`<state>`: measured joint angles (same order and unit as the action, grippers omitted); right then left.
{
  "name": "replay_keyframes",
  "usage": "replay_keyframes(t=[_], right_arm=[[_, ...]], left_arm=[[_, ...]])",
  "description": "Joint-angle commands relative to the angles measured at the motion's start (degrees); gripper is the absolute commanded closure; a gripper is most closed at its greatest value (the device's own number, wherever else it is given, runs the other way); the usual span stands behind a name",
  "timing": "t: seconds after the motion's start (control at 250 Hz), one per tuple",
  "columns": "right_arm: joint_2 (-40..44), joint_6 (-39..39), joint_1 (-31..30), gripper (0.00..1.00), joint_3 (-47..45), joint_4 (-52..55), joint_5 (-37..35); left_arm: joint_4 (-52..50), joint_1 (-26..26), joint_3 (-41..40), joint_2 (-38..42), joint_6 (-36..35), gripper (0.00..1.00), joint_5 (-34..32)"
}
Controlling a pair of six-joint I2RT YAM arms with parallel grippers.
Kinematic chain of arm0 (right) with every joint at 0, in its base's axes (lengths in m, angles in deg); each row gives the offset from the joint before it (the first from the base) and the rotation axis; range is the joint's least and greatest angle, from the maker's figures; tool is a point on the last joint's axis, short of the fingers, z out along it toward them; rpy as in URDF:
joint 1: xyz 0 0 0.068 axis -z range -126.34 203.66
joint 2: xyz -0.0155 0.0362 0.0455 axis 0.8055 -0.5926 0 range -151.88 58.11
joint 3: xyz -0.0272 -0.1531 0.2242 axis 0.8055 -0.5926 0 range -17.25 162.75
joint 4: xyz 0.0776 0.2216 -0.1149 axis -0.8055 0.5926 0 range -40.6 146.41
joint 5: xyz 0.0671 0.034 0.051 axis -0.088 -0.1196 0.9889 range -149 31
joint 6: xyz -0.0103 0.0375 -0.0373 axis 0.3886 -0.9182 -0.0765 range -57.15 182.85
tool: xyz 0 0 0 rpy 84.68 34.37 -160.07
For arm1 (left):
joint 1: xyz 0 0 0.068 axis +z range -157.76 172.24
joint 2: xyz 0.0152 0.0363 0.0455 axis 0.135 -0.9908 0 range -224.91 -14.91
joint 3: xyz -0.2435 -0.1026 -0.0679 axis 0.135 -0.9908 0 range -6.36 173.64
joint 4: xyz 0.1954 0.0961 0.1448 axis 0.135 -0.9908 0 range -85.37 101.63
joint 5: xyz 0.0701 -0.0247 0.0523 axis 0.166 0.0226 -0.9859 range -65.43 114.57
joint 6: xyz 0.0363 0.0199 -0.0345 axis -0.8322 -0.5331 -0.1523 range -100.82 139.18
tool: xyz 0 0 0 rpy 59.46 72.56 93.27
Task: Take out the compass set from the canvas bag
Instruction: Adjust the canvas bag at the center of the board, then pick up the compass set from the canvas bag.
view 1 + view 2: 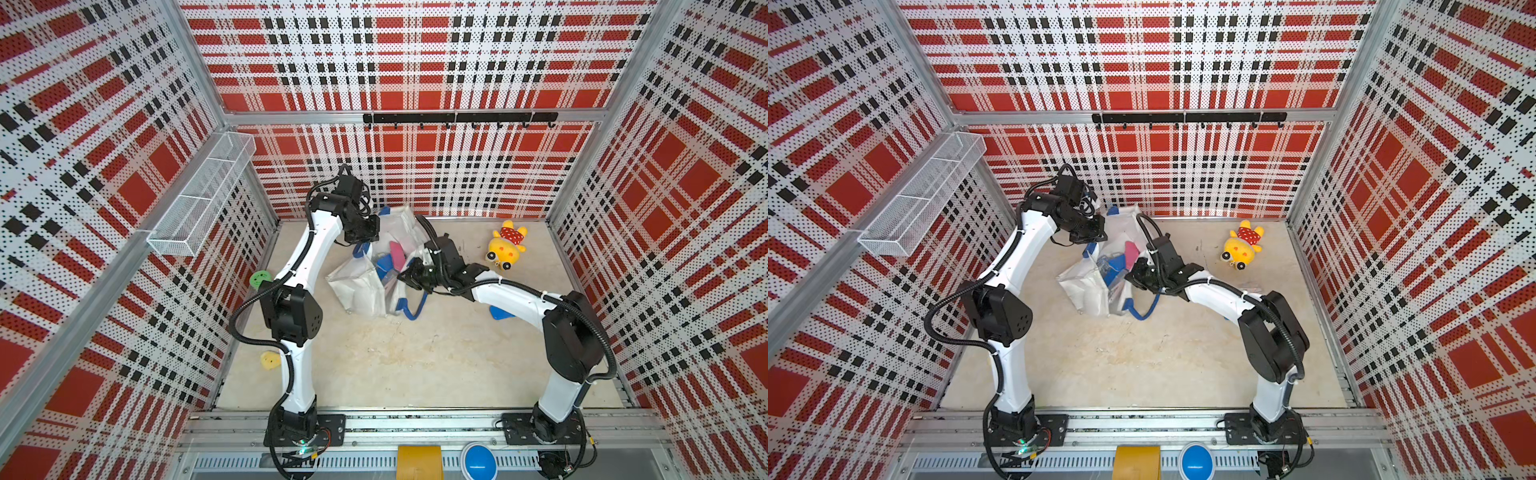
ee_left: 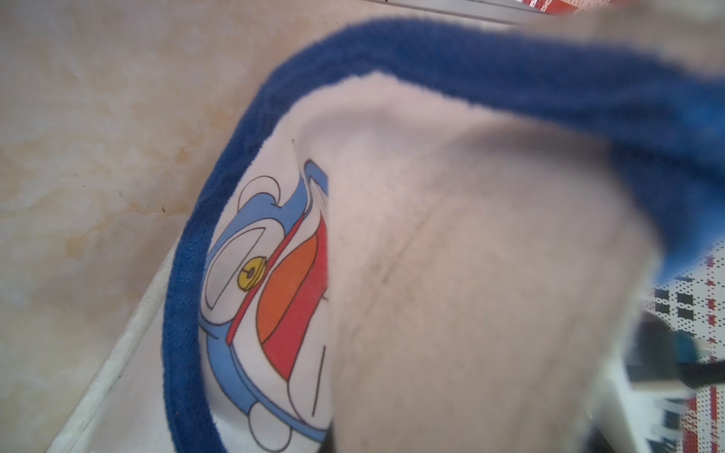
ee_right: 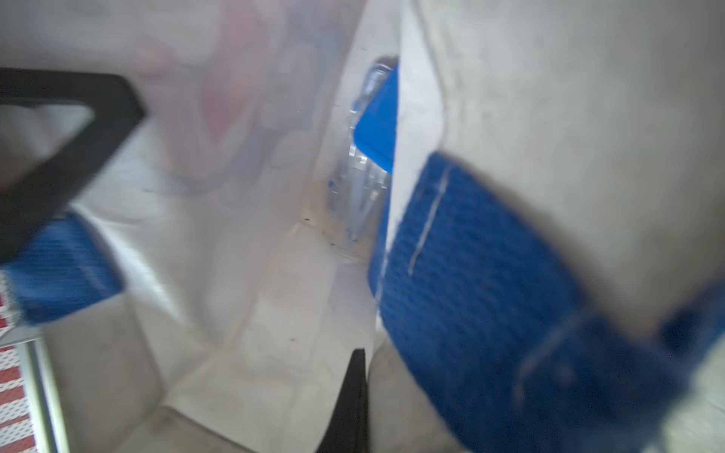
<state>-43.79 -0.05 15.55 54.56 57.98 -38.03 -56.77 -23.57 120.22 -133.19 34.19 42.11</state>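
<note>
My left gripper is pinched tight on the far rim of the canvas bag; my right gripper is clamped on its near rim beside a blue tab. The compass set lies inside the bag. A yellow plush toy sits well apart.
</note>
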Motion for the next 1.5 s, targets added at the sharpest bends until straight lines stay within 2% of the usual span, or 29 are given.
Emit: replay_keyframes(t=[0.0, 0.096, 0.256, 0.316, 0.388, 0.42, 0.48, 0.572, 0.672, 0.772, 0.929, 1.041, 1.249, 1.493], right_arm=[[6.23, -1.15, 0.46, 0.94, -3.77, -1.03, 0.61], [8.92, -0.31, 0.84, 0.87, -4.83, 0.4, -0.66], [11.09, 0.79, 0.86, 0.84, -3.26, 3.28, -2.29], [11.77, 1.77, 0.85, 0.76, -1.92, 6.43, -3.38], [12.88, 3.22, 0.76, 0.55, 0.51, 12.86, -7.13], [13.6, 3.78, 0.77, 0.49, 1.7, 15.5, -9.17], [14.44, 4.75, 0.76, 0.44, 3.53, 17.48, -11.2], [13.51, 6.28, 0.12, 0.45, 8.16, 19.41, -11.41], [9.24, 5.98, -1.73, 0.51, 14.9, 22.39, -9.96], [3.56, 2.54, -3.22, 0.58, 21.31, 26.83, -9.13], [-2.74, -8.05, -3.46, 0.48, 24.79, 28.28, -8.51], [-6.72, -14.39, -3.64, 0.48, 25.82, 26.44, -8.3], [-14.16, -15.53, -3.94, 0.47, 33.04, 32.61, -11.02], [-18.68, -19.02, -4.01, 0.36, 33.88, 34.48, -10.69]], left_arm=[[3.1, -1.13, 1.55, 1.12, -0.3, 1.0, 0.92], [3.08, -1.2, 1.31, 1.05, -0.41, 1.0, 0.86], [2.92, -1.14, 1.9, 0.62, -0.41, 1.0, 0.97], [2.92, -1.16, 2.22, 0.46, -0.39, 1.0, 1.09], [2.91, -1.07, 2.35, 0.33, -0.33, 1.0, 1.18], [2.92, -1.02, 2.31, 0.34, -0.33, 1.0, 1.14], [2.92, -0.87, 2.27, 0.33, -0.37, 1.0, 1.31], [2.83, -0.64, 2.04, 0.34, -0.52, 1.0, 1.36], [2.92, -0.3, 1.97, 0.14, -0.51, 1.0, 1.51], [3.09, 0.05, 2.27, -0.13, -0.46, 1.0, 1.79], [3.45, 0.59, 2.61, -1.05, -0.37, 1.0, 2.32], [3.88, 1.06, 2.53, -1.6, -0.33, 1.0, 3.0], [4.64, 1.97, 2.55, -2.1, -0.24, 1.0, 3.89], [5.2, 2.53, 2.18, -2.53, -0.19, 1.0, 4.52]])
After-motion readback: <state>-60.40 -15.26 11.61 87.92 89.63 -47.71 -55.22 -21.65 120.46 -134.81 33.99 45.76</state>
